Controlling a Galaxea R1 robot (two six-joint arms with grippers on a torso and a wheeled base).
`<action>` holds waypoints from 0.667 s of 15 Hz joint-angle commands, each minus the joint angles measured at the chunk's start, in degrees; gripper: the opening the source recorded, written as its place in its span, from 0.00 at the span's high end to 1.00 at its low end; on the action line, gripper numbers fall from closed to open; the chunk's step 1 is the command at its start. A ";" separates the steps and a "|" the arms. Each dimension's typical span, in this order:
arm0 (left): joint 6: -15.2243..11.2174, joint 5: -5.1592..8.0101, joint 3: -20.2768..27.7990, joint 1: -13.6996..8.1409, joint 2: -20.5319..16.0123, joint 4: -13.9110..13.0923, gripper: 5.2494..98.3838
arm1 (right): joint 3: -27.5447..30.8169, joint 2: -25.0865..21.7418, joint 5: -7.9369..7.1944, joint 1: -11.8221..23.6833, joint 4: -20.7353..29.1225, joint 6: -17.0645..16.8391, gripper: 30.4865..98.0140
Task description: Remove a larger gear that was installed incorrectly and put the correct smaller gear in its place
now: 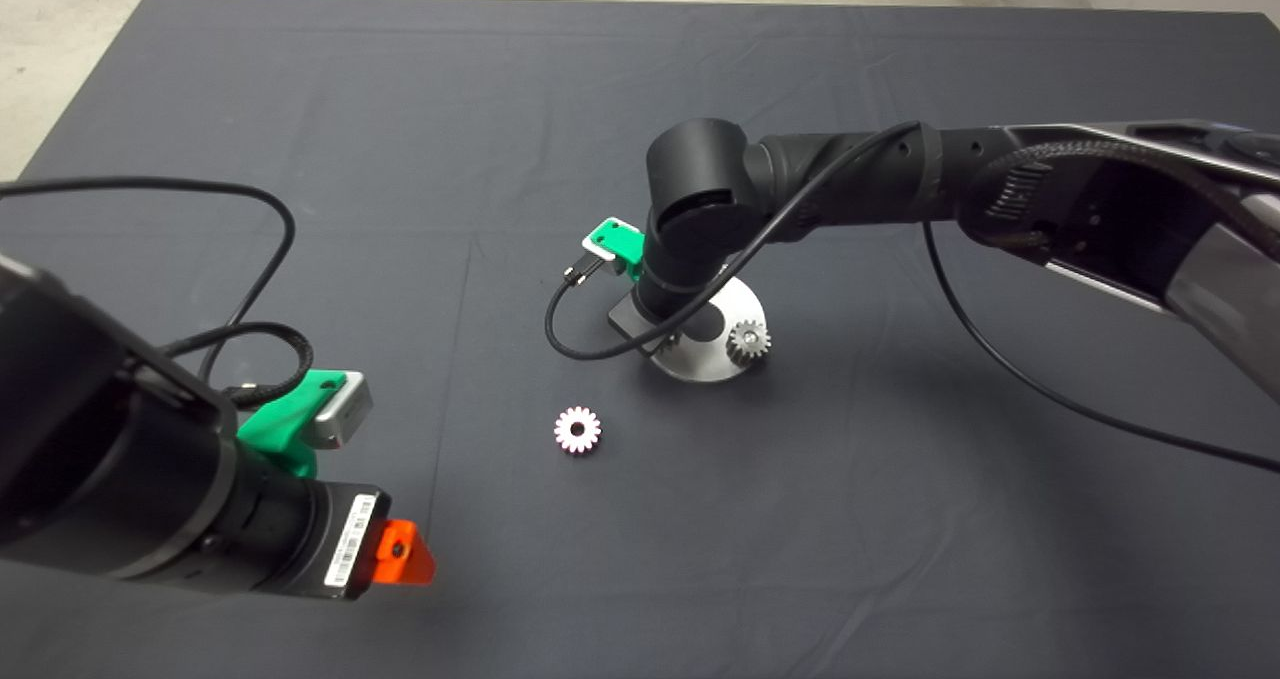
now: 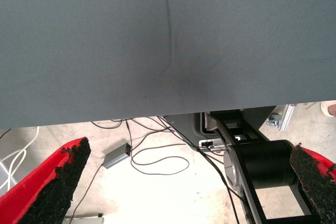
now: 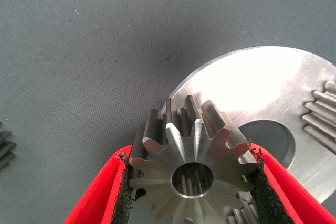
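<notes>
1. Larger gear (image 3: 194, 166) sits clamped between our right claw's (image 3: 193, 182) two red fingers (image 3: 100, 192), the black pads pressing its teeth on both sides; its slanted teeth glint and its round centre hole faces the wrist camera.
2. Beneath that gear we see a round steel plate (image 3: 262, 98) with a round hole in it. Whether the gear touches the plate or is lifted off it, we cannot tell.
3. In the head view our right arm (image 1: 900, 174) reaches in from 3 o'clock and ends over the plate (image 1: 740, 304) near the middle of the surface (image 1: 300, 109), hiding the grasped gear from above.
4. At the plate's 3 o'clock edge stands a small silver gear (image 1: 748, 341); the right wrist view shows its teeth (image 3: 320, 114) at the plate's rim.
5. The smaller gear (image 1: 578, 429) lies flat on the dark mat at about 7 o'clock from the plate, apart from it, its whitish face up and dark centre hole showing.
6. Our left claw (image 2: 194, 182) waits at the surface's 8 o'clock edge, its fingers spread wide with nothing between them; its wrist view shows the mat's edge and the floor with cables beyond.
</notes>
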 commanded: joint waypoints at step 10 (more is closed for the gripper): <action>-0.22 0.15 0.94 -0.84 -0.19 -1.28 0.00 | 5.34 -0.88 -4.48 10.54 4.81 3.71 0.71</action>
